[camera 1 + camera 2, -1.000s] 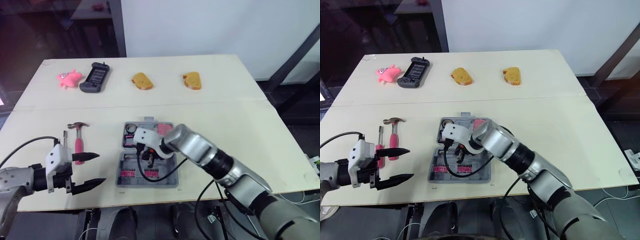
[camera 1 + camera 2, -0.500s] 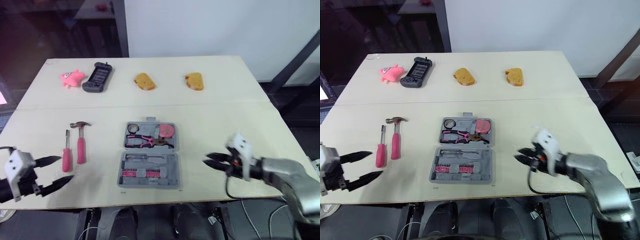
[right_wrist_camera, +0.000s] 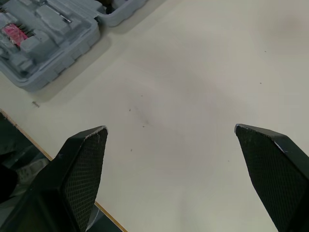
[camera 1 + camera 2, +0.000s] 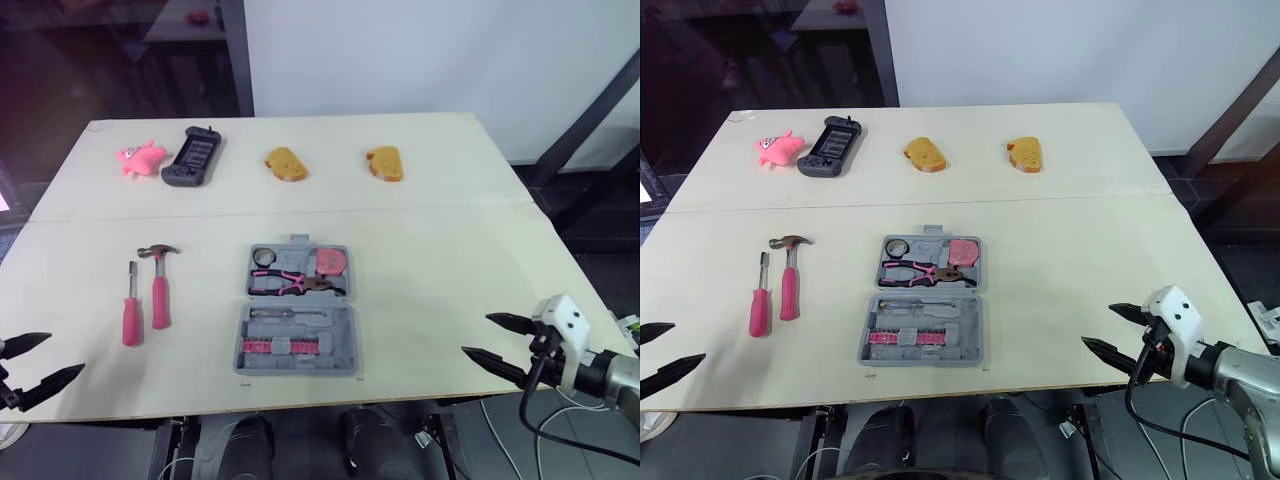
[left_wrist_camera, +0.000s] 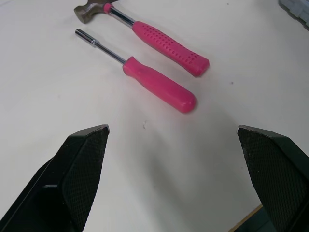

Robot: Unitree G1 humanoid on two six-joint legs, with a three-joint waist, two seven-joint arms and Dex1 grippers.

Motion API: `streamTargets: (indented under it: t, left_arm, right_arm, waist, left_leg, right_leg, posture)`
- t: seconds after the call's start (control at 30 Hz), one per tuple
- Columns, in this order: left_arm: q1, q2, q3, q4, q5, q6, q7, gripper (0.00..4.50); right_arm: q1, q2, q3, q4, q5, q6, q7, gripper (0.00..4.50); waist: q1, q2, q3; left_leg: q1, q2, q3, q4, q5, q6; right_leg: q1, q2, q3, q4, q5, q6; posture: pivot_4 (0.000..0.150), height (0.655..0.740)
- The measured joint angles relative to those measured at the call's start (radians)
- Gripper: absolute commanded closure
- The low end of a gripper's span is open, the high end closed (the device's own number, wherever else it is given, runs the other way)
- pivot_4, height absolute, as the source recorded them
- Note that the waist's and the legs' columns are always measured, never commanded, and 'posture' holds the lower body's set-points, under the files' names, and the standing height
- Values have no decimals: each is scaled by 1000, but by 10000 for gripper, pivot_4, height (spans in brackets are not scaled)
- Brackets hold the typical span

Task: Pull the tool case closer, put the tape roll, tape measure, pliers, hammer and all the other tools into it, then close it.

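- Tool case [image 4: 297, 368] open, mid-table by the front edge; tape roll [image 4: 264, 257], pliers [image 4: 290, 283] and tape measure [image 4: 331, 262] seated inside.
- Hammer [image 4: 160, 290] and pink driver [image 4: 131, 315] lie parallel, left of the case.
- Left gripper [image 4: 65, 353] and right gripper [image 4: 477, 334]: both spread wide, empty.
- Best for the left gripper to take the driver across mid-handle, clear of the hammer; its slot is probably in the front tray.

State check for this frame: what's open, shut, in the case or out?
Tool case: open.
Pliers: in the case.
Tape measure: in the case.
Tape roll: in the case.
Hammer: outside the case.
Screwdriver: beside the hammer, outside.
Left gripper: open, empty.
Right gripper: open, empty.
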State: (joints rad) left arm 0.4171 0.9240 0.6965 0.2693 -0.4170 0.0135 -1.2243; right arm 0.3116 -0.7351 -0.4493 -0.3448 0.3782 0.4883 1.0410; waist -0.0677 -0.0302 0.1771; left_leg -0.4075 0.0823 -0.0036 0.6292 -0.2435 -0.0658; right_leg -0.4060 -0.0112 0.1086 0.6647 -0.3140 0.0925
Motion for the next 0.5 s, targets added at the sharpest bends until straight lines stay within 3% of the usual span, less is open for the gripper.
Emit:
streamTargets:
  t: [0.23, 0.4, 0.5]
  left_arm:
    - [18, -56, 6, -86, -9, 49, 77, 0]
    - [-47, -254, -23, -367, -65, 259, 377, 0]
    - [-168, -341, -75, -514, -63, 487, 656, 0]
  right_arm:
    - [-15, 17, 22, -73, 66, 56, -58, 188]
    - [-184, 64, 98, -214, 188, 172, -178, 188]
    - [-316, 99, 153, -244, 261, 260, -259, 188]
  waist:
    - [-1, 1, 0]
    - [6, -1, 0]
    - [23, -1, -1]
  left_leg:
    - [0, 0, 0, 0, 0, 0]
    - [0, 0, -2, 2, 0, 0]
    - [0, -1, -3, 3, 0, 0]
  right_leg:
    - [0, 0, 0, 0, 0, 0]
    - [2, 0, 0, 1, 2, 3]
    - [3, 1, 0, 1, 3, 5]
  posture:
    - [1500, 7400]
    - [1500, 7400]
    - [1500, 7400]
